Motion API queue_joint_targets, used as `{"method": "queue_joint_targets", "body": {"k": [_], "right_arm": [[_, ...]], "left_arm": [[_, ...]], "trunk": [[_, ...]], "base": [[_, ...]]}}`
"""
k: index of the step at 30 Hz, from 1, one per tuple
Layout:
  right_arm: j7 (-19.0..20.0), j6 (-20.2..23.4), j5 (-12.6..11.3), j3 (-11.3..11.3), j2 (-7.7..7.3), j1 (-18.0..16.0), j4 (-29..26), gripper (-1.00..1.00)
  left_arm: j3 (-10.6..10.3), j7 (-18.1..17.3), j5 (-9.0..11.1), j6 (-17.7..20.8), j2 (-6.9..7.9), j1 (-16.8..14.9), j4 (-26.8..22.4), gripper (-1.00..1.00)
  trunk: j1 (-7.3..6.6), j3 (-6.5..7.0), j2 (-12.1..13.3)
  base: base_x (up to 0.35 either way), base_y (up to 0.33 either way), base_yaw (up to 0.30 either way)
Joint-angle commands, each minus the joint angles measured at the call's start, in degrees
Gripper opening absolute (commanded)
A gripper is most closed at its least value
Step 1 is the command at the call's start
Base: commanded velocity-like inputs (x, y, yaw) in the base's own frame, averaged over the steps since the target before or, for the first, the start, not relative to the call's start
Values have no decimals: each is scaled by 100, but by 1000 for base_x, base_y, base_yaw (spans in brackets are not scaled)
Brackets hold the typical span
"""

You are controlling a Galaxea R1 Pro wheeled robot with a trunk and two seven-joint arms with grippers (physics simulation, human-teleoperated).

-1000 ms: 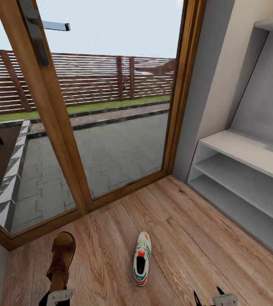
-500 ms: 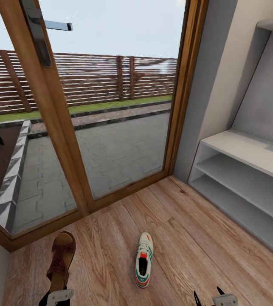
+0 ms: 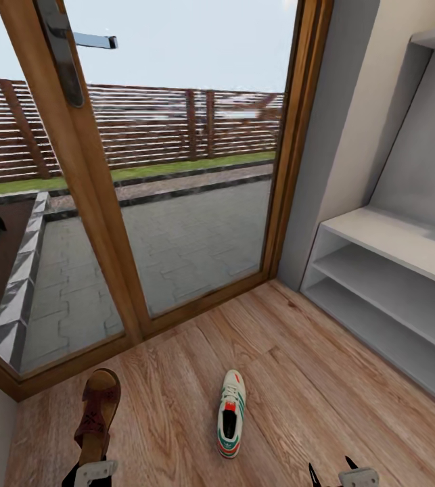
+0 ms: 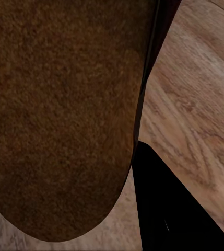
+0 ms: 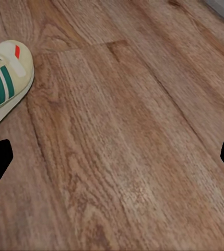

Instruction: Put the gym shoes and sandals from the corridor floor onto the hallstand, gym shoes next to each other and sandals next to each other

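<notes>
A dark brown sandal (image 3: 97, 412) sticks out forward from my left gripper (image 3: 90, 473), which is shut on it at the head view's lower left. In the left wrist view the sandal's sole (image 4: 59, 115) sits close against one black finger (image 4: 169, 209). A white gym shoe (image 3: 230, 414) with green stripes lies on the corridor floor (image 3: 298, 379), toe pointing away from me. My right gripper (image 3: 332, 477) hangs open low to the shoe's right, and its wrist view catches the gym shoe's toe (image 5: 2, 83) off to one side of the open right gripper (image 5: 112, 159). The hallstand (image 3: 393, 237) stands at the right.
A wood-framed glass door (image 3: 88, 203) with a metal handle (image 3: 92, 40) closes the corridor ahead, with a paved yard and fence behind it. A grey wall corner (image 3: 318, 169) meets the hallstand's far end. Bare planks lie between the gym shoe and the hallstand.
The whole view has drifted slightly, so the gym shoe and door sit a little further right and lower in the picture. Both grippers and the held sandal keep their places in the frame.
</notes>
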Motion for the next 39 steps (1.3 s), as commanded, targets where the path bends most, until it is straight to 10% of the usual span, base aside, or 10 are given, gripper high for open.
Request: {"method": "queue_joint_targets", "body": {"k": [1,39], "right_arm": [[20,-17,33,-22,3,-2,2,100],[21,-17,35,-21,2,-2,8,100]], "left_arm": [[5,-7,-3,-14,0,-3,4,-100],[5,-7,-3,-20,0,-1,4,-100]], "trunk": [[-1,-4,-2],[-1,-4,-2]], "base": [[0,32,0],[7,23,0]]}}
